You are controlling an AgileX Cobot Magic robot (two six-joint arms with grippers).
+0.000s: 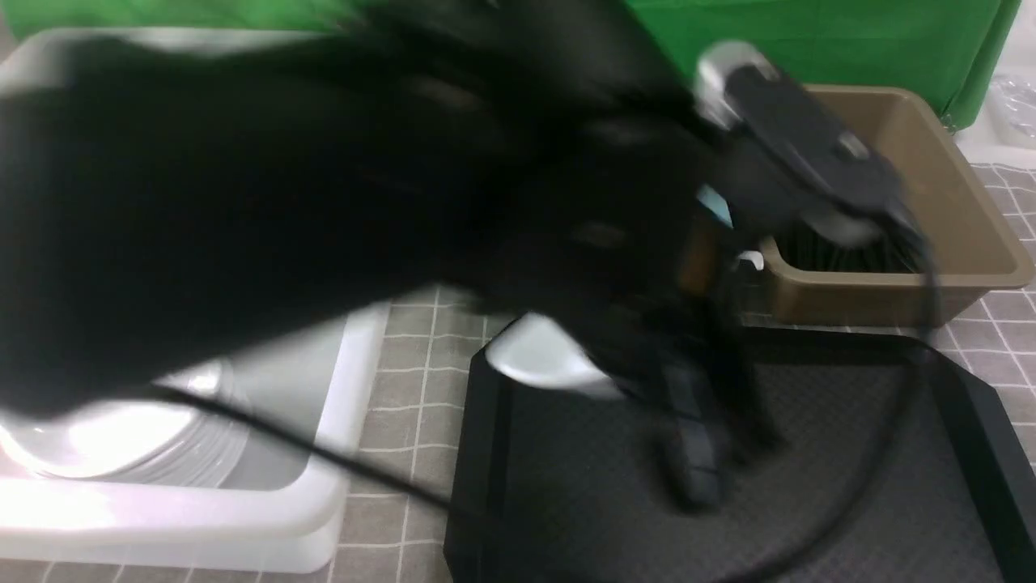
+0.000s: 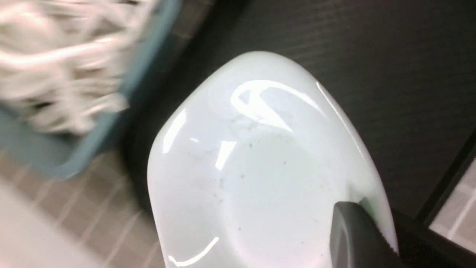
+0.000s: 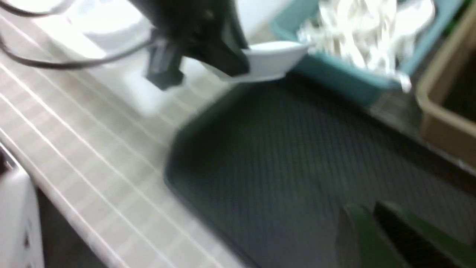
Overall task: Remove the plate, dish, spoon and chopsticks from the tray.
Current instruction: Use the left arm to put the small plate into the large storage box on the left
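Left tool (image 2: pixel 362 223): clamped on the rim of the dish (image 2: pixel 260 167)
Dish: held over the far left corner of the tray (image 2: pixel 390 82)
Right tool (image 3: pixel 372 230): jaws close together, empty, above the tray floor
Teal bin (image 2: pixel 148 74): just beyond the tray
White tub (image 1: pixel 324 486): left on the surface (image 1: pixel 405 389)

It looked like a robotics lab bench staged as a dish-clearing station. A green backdrop (image 1: pixel 809 40) hung beyond the left gripper (image 3: pixel 238 69) and a grey checked cloth (image 1: pixel 421 356) lay beneath it. A white tub (image 1: pixel 356 364) of plates stood to its left, a teal bin (image 3: pixel 334 82) just beyond, and a brown bin (image 1: pixel 947 186) to its right.
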